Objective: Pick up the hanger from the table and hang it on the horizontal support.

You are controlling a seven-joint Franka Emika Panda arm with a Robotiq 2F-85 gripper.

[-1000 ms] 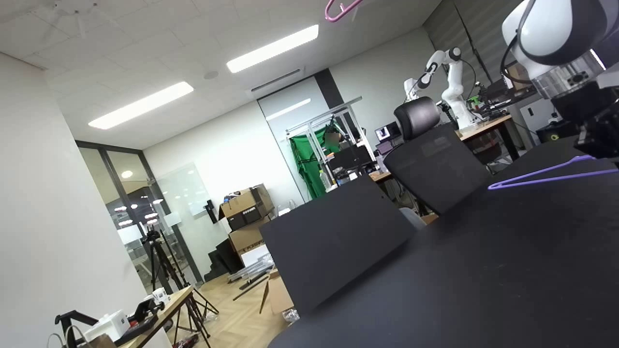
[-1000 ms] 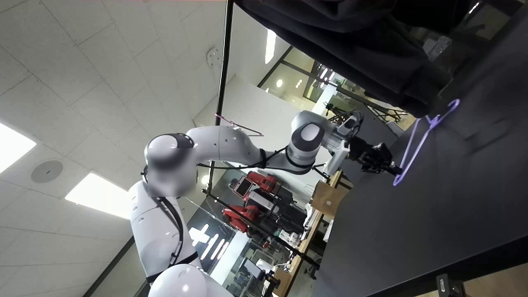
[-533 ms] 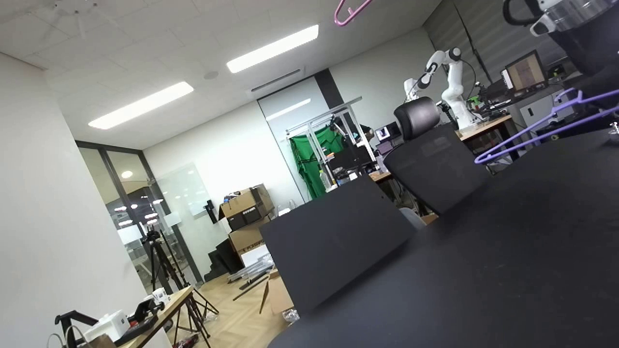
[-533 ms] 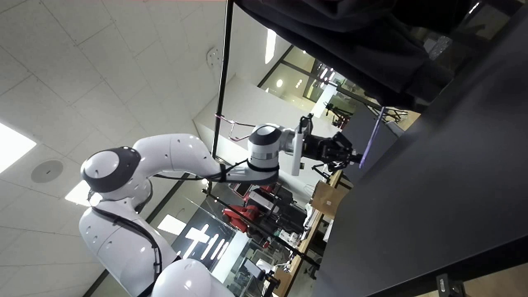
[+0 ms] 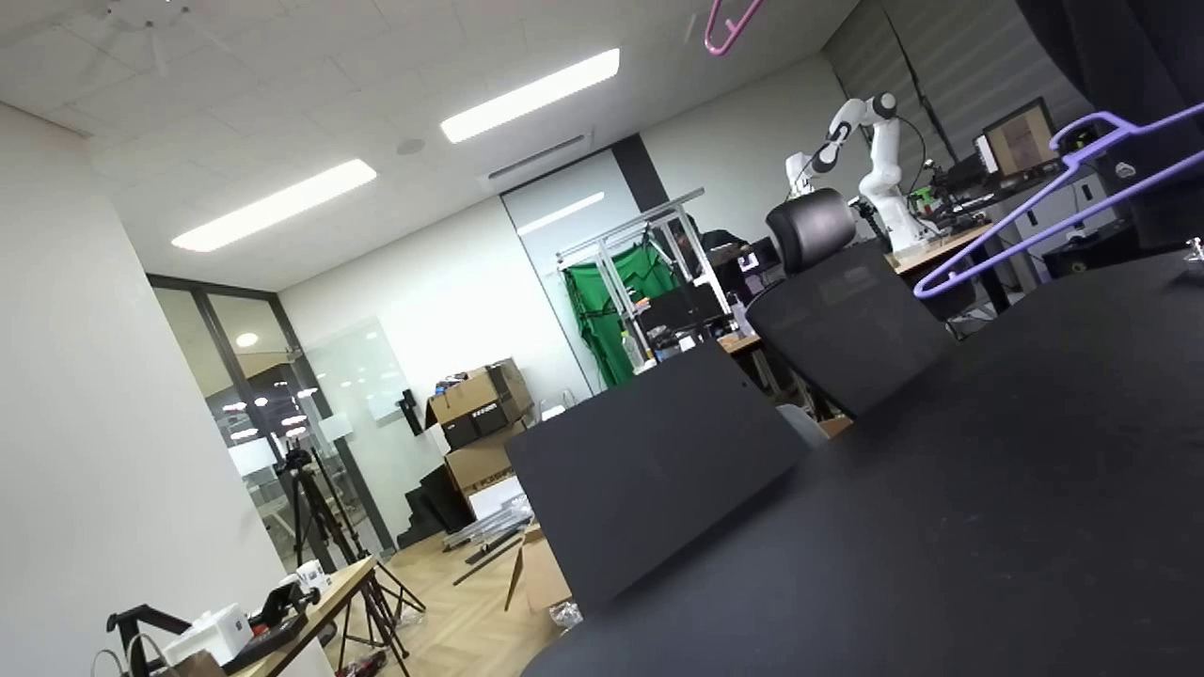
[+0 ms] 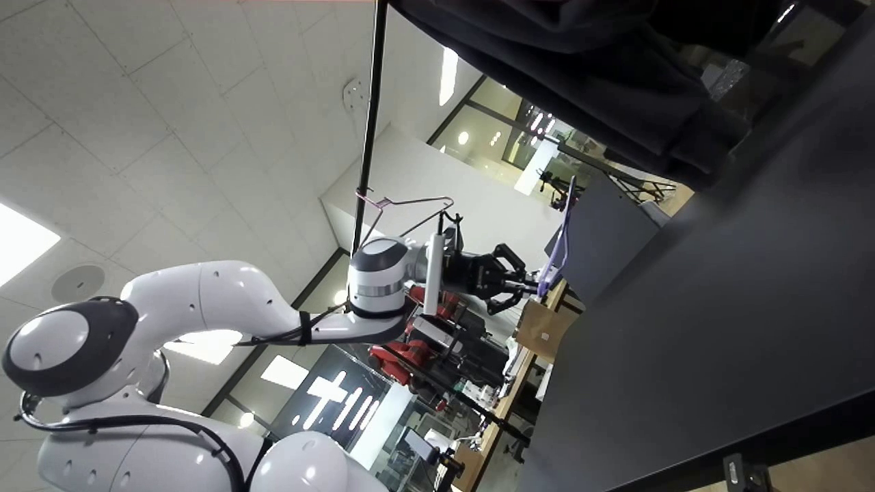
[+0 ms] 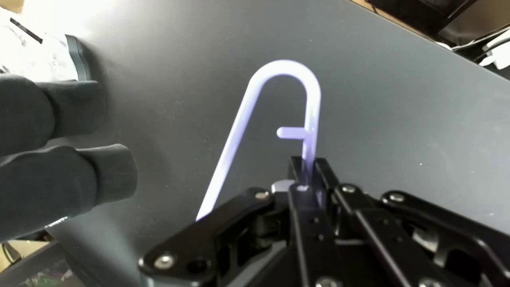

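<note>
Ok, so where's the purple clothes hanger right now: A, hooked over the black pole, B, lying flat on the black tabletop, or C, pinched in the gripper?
C: in the wrist view the gripper pinches one side of the purple clothes hanger, and an exterior view shows it clear of the black tabletop.

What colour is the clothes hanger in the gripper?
The clothes hanger is violet-purple, clearest in an exterior view; in the wrist view it looks paler.

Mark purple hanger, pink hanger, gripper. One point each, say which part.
Purple hanger (image 7: 285, 67): wrist view, on its rounded corner.
Pink hanger (image 5: 719, 51): an exterior view, on its visible rounded corner.
Gripper (image 7: 309, 167): wrist view, midway between its fingertips, at the rod they pinch.
</note>
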